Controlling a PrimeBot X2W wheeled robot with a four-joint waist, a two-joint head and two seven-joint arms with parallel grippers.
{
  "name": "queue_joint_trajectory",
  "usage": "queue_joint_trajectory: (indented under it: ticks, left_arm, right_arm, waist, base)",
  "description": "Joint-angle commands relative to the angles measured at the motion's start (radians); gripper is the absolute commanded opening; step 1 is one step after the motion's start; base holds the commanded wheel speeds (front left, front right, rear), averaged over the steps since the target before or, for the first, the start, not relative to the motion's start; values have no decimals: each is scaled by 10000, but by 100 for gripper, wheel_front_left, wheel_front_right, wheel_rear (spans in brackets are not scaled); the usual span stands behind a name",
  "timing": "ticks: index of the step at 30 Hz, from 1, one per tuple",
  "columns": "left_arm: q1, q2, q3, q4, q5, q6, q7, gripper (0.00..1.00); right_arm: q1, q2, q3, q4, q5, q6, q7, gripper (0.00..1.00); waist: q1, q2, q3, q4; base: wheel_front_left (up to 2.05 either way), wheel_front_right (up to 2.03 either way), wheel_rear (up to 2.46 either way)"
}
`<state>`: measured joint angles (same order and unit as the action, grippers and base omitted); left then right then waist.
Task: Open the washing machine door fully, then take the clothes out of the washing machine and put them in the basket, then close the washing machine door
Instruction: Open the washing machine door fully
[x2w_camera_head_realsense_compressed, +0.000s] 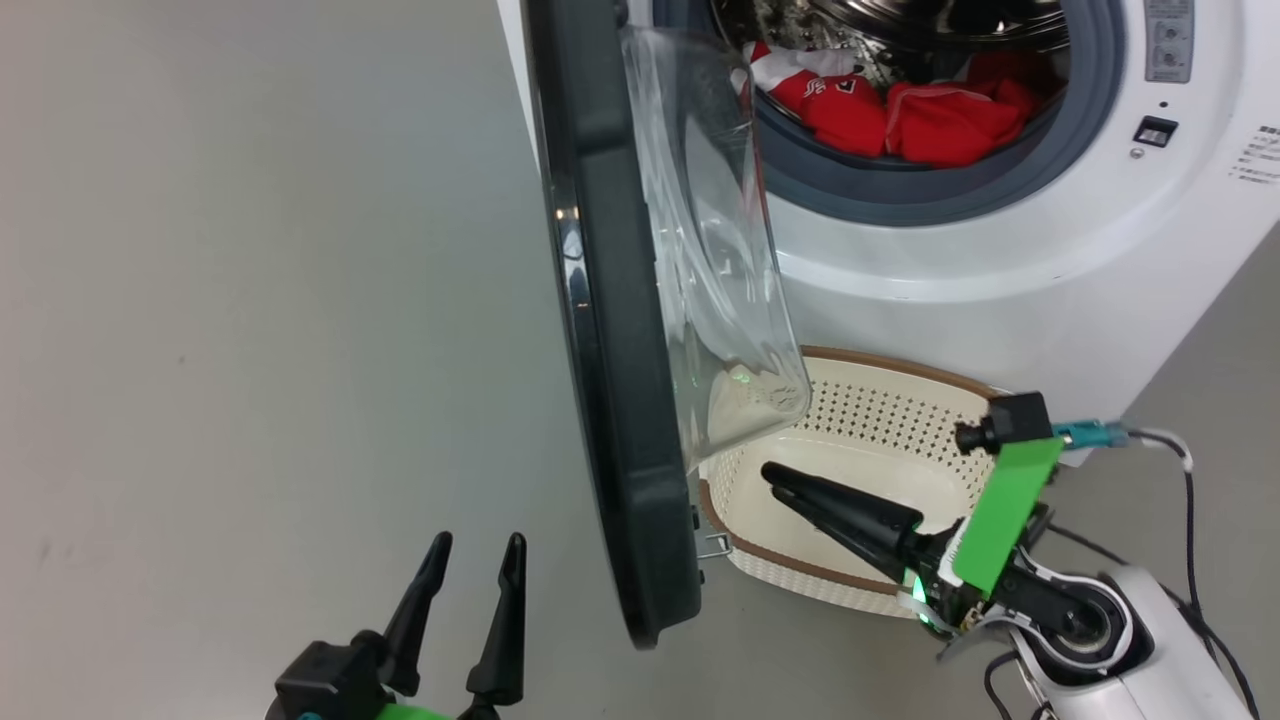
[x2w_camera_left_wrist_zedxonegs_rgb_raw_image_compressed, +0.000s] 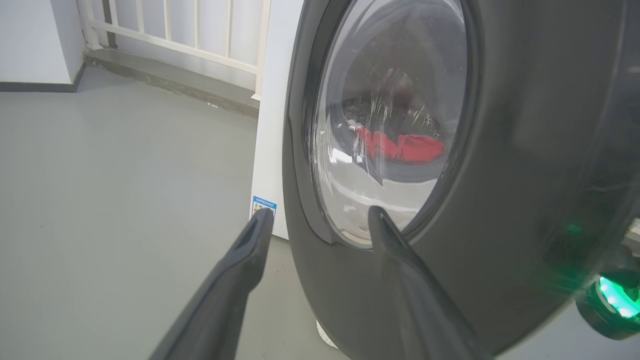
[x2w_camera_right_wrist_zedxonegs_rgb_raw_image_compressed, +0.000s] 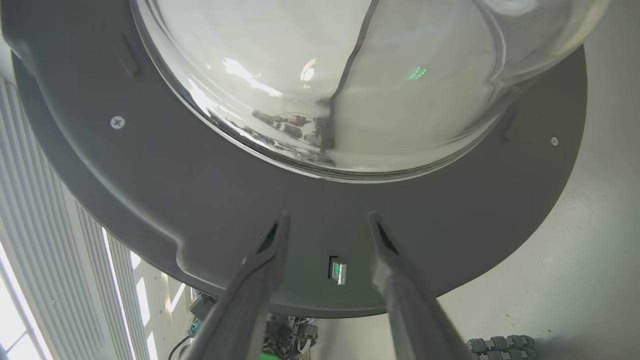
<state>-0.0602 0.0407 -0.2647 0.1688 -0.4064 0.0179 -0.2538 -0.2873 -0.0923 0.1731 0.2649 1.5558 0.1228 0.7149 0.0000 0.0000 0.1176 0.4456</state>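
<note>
door (x2w_camera_head_realsense_compressed: 610, 400): open, edge-on, running 12 to 6
clothes (x2w_camera_head_realsense_compressed: 900, 115): red, inside washing machine (x2w_camera_head_realsense_compressed: 1000, 270), 1 o'clock
basket (x2w_camera_head_realsense_compressed: 880, 420): on the floor, 4 o'clock, beside door
left gripper (x2w_camera_head_realsense_compressed: 478, 542): 7 o'clock, fingers spread wide, empty
right gripper (x2w_camera_head_realsense_compressed: 770, 472): over basket, fingers apart, holding nothing

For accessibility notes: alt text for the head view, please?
The washing machine door stands open, edge-on, before the washing machine, with red clothes in the drum. A cream basket sits on the floor below; the right gripper reaches over it, and the open left gripper is at lower left.
</note>
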Motion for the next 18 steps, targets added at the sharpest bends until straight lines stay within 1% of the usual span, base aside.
queue_joint_trajectory:
  ticks: [1,8,18]
  left_arm:
    - [-8,95,348,-190,11,-31,-80,100]
    - [14,95,426,-176,13,-56,-80,100]
    - [35,95,525,-185,-12,-40,-80,100]
  right_arm:
    - [31,13,101,-209,-47,79,-111,100]
    - [527,-166,-165,-19,-273,79,-928,100]
    - [1112,-530,-192,205,-671,79,-2202,100]
  waist:
    - [0,0,-35,-56]
    - [0,0,-44,-190]
    - [0,0,7,-349]
  base:
    - [0,0,0]
    - [0,0,0]
    - [0,0,0]
